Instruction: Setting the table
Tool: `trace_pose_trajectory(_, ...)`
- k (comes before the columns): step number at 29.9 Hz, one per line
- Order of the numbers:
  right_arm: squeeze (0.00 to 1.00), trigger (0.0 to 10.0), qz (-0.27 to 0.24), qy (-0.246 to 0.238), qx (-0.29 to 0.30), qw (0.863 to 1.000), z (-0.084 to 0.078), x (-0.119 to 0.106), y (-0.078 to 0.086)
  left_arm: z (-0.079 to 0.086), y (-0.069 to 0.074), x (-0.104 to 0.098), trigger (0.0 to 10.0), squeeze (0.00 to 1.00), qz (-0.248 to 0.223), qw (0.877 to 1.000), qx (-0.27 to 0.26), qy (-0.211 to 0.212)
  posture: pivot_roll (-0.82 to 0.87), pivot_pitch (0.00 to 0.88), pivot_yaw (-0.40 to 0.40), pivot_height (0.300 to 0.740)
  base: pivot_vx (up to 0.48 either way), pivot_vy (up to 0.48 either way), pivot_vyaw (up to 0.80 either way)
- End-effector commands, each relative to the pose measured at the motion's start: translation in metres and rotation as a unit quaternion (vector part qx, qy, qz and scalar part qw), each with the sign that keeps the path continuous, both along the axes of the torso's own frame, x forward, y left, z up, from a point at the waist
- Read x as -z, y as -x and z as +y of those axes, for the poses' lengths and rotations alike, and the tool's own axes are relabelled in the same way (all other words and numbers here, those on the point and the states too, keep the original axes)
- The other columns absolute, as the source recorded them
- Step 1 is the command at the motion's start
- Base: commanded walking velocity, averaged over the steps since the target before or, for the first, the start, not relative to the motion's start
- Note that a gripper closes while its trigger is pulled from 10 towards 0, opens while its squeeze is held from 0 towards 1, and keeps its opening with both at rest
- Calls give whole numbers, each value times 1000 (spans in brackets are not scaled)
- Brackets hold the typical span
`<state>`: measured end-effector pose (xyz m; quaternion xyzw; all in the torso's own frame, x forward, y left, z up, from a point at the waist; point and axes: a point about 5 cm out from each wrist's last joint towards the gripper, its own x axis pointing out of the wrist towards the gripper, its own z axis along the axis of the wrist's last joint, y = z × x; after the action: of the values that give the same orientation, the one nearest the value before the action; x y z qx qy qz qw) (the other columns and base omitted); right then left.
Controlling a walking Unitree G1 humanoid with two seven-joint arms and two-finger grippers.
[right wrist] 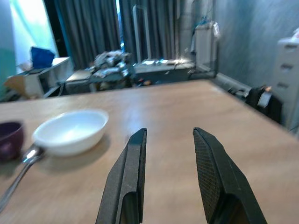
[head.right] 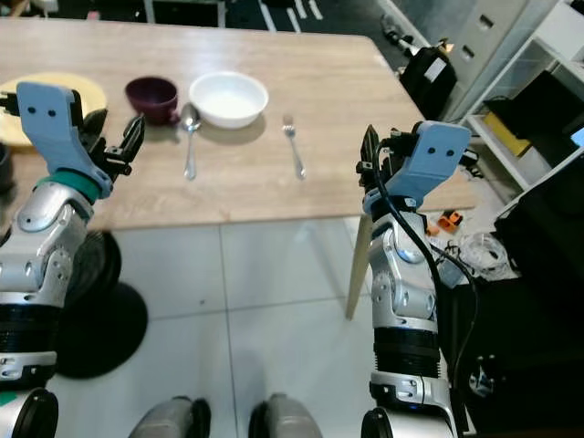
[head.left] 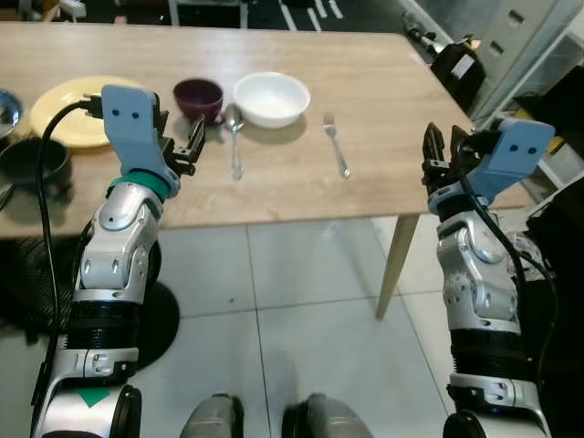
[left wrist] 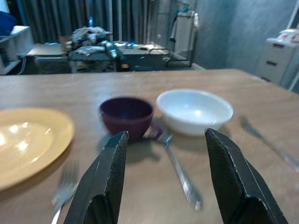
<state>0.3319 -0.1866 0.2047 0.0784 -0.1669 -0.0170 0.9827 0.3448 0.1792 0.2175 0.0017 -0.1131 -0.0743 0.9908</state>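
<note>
Left gripper (head.left: 187, 151): spread wide and empty, as seen in the left wrist view; held over the near table edge, fingers aimed toward 12 o'clock at the purple cup (head.left: 198, 97).
Left arm pose: elbow bent, forearm raised from the shoulder, wrist roughly level with the tabletop.
Right gripper (head.left: 432, 157): parted, nothing held; raised at the table's near right corner, about 4 o'clock from the right-hand fork (head.left: 336, 146).
Right arm pose: bent upward like the left, wrist camera looking along the table (head.left: 365, 73).
Tableware: white bowl (head.left: 271, 98) just beside the cup at its 3 o'clock; spoon (head.left: 235, 137) lying at 6 o'clock of the gap between cup and bowl; yellow plate (head.left: 68, 108) at the cup's 9 o'clock, with a second fork (left wrist: 63, 189) lying near it in the left wrist view; dark bowl (head.left: 35, 164) at the plate's 7 o'clock.
Step judged: between placements; no item is gripped.
Next move calls for: cannot be told; whether the spoon or the cup is meant, if either, cannot be told.
</note>
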Motion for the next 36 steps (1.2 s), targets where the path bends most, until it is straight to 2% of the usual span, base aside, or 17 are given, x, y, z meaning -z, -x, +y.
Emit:
trace_pose_trajectory(1,0,10000,4,3,9,1000,-4,2,1,-3,0,3,10000,0,5,1000,3,-6,41,0,-10,740,-360,0,0)
trace_pose_trajectory(36,0,10000,4,4,13,1000,-5,4,4,-9,-1,2,10000,0,4,1000,17,-6,29,0,-2,740,-344,0,0)
